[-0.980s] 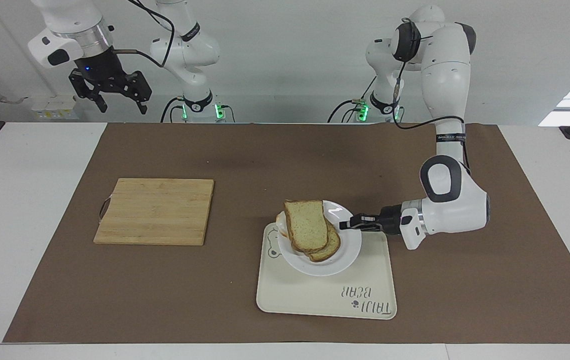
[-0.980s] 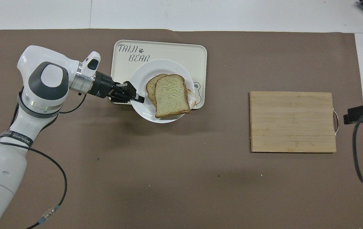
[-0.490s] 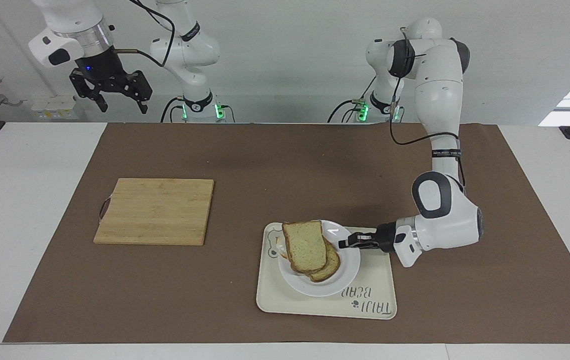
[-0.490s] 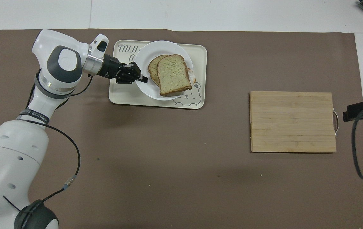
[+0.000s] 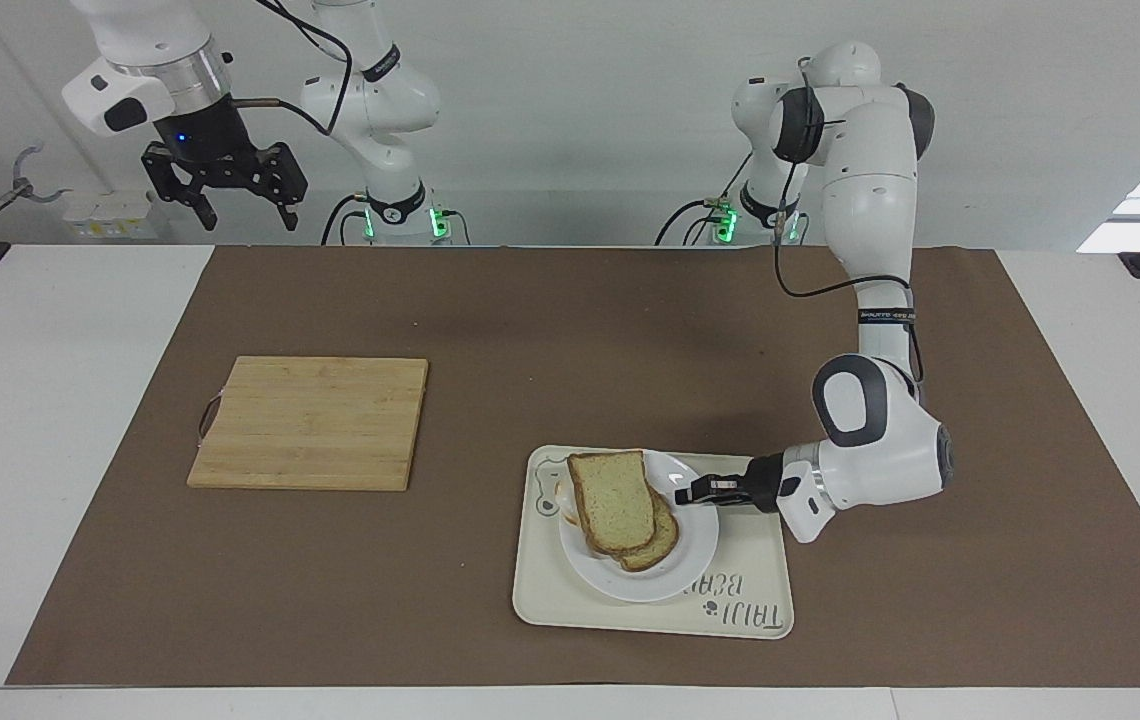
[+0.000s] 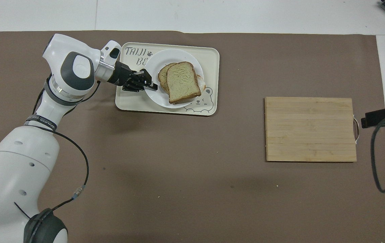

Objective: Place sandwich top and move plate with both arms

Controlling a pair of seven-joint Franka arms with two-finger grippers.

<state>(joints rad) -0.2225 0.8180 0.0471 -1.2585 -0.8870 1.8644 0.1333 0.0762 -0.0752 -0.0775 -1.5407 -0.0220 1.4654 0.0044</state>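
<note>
White worktop [image 5: 50, 450], big brown mat [image 5: 570, 330] on it, wooden board [image 5: 315, 422] and cream bear tray [image 5: 760, 590] lying apart on the mat

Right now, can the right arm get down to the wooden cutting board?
Probably yes. The right pincer hangs open, high up near the cutting board, and nothing stands between them. The left pincer is at the plate on the tray, well aside.

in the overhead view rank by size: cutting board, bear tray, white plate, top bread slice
1. cutting board and bear tray: look alike, unranked
2. white plate
3. top bread slice
</note>
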